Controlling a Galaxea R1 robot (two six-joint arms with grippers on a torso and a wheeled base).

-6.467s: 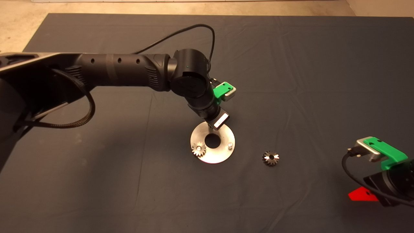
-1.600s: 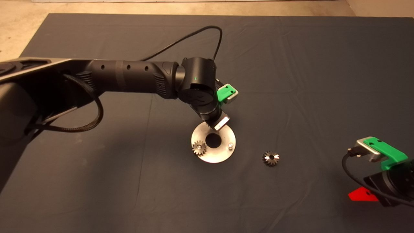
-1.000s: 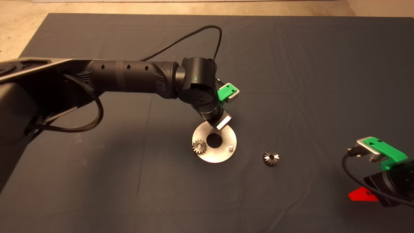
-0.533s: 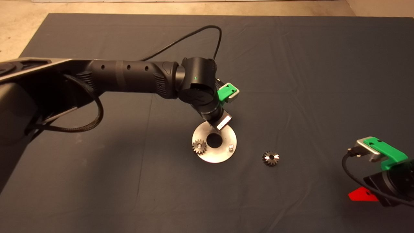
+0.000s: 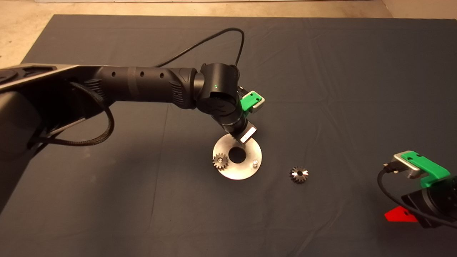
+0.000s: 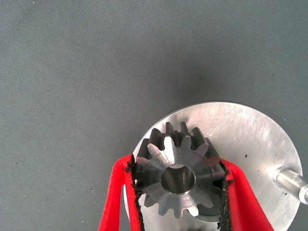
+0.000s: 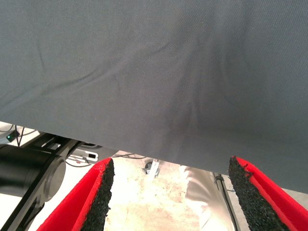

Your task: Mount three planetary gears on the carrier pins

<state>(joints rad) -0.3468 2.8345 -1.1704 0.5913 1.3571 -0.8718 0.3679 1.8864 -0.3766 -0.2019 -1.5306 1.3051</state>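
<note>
The shiny round plate [image 5: 242, 167] lies mid-mat. One planetary gear [image 5: 220, 161] sits on its left carrier pin; a bare carrier pin [image 5: 255, 162] stands at its right. The far pin is hidden under my left arm. In the left wrist view my left gripper [image 6: 178, 185] is shut on a second planetary gear [image 6: 178, 178], held flat just over the plate [image 6: 250, 130], with a bare pin [image 6: 290, 180] beside it. A third gear [image 5: 299, 174] lies loose on the mat right of the plate. My right gripper [image 7: 171, 197] waits open at the mat's lower right edge.
The dark mat [image 5: 357, 89] is wrinkled in places. A black cable [image 5: 214, 35] loops above the left wrist. Beyond the mat's edge, the right wrist view shows pale floor [image 7: 139, 192] and black equipment [image 7: 29, 173].
Since 6.5 s ago the left arm has shifted slightly right and away over the plate's far edge, and the plate has slid a little right. In the last half second almost nothing moved.
</note>
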